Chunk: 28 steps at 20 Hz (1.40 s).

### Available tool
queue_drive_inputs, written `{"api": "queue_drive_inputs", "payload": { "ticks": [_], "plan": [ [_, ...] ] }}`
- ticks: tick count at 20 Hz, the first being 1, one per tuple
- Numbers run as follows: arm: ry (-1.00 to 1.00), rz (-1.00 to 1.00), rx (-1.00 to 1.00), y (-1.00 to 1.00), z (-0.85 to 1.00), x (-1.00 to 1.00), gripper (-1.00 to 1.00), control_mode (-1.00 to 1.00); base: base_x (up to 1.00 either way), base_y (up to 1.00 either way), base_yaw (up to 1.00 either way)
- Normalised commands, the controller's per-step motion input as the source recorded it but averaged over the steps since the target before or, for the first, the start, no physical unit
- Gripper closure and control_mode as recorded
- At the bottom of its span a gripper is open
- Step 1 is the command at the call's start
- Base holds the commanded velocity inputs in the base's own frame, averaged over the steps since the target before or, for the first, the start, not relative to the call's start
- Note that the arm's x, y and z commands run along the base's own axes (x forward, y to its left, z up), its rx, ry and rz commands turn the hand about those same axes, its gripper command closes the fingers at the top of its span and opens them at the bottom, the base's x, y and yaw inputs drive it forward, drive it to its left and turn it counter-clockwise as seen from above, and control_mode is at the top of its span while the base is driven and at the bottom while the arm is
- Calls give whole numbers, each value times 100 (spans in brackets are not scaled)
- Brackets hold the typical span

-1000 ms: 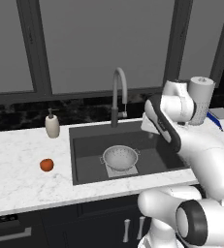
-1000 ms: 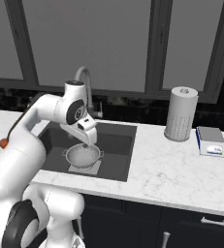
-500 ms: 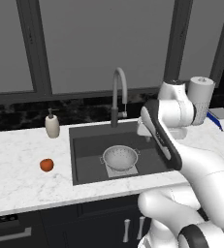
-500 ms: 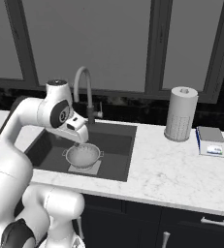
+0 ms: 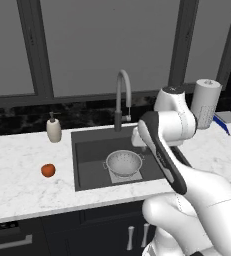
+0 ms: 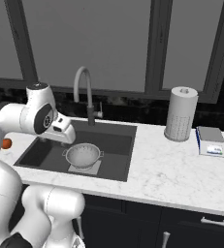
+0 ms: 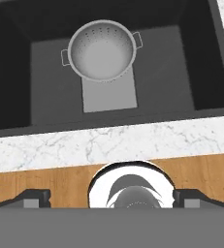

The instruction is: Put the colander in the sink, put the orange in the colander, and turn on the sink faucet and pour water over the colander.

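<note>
Swinging left above the sink (image 5: 87,165), away from the colander (image 5: 123,163) now resting on its floor, the empty gripper (image 7: 111,202) stays spread wide; next comes the orange (image 5: 48,170), waiting on the table left of the sink.

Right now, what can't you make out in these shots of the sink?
- Gripper: hand view's bottom edge cuts off all but its tips.
- Orange: partly hidden behind the arm in the right base view.
- Sink: arm covers its right side in the left base view.
- Colander: holes too small to count.
</note>
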Motion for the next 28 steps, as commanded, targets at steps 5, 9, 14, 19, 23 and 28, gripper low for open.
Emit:
{"api": "queue_drive_inputs", "payload": {
  "ticks": [5, 9, 14, 19, 23, 28],
  "plan": [
    [-3, 10, 0, 32, 15, -1, -100, -100, 0, 0, 0],
    [-4, 8, 0, 35, 14, 0, -100, -100, 0, 0, 0],
    [-1, 3, 0, 27, 6, 2, -100, -100, 0, 0, 0],
    [0, 1, 0, 16, 6, 14, -100, -100, 0, 0, 0],
    [-1, 2, 0, 11, 0, 13, -100, -100, 0, 0, 0],
    [0, 3, 0, 11, 1, 4, -100, -100, 0, 0, 0]
  ]
}}
